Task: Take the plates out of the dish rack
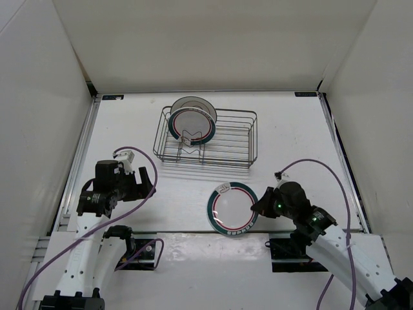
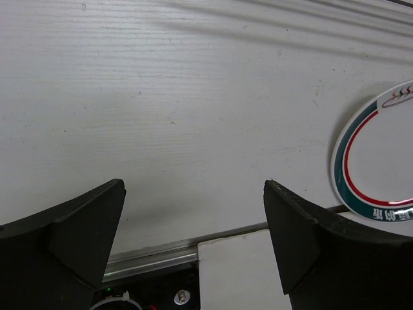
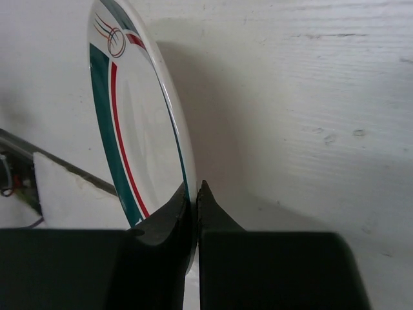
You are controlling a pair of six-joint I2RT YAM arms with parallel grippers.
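Observation:
The wire dish rack (image 1: 222, 152) stands at the back middle of the table. A plate with a teal rim and red ring (image 1: 191, 126) stands upright in its left end, with a grey-rimmed plate (image 1: 193, 102) right behind it. A second teal-rimmed plate (image 1: 233, 208) is near the front edge. My right gripper (image 1: 258, 205) is shut on its right rim. In the right wrist view the jaws (image 3: 195, 194) pinch the rim of that plate (image 3: 129, 116), which casts a shadow on the table. My left gripper (image 1: 147, 184) is open and empty at front left (image 2: 193, 187). The held plate shows at the right edge of the left wrist view (image 2: 381, 161).
White walls enclose the table on the left, back and right. A metal rail (image 2: 155, 261) runs along the table's front edge under the left gripper. Purple cables loop by both arms (image 1: 310, 165).

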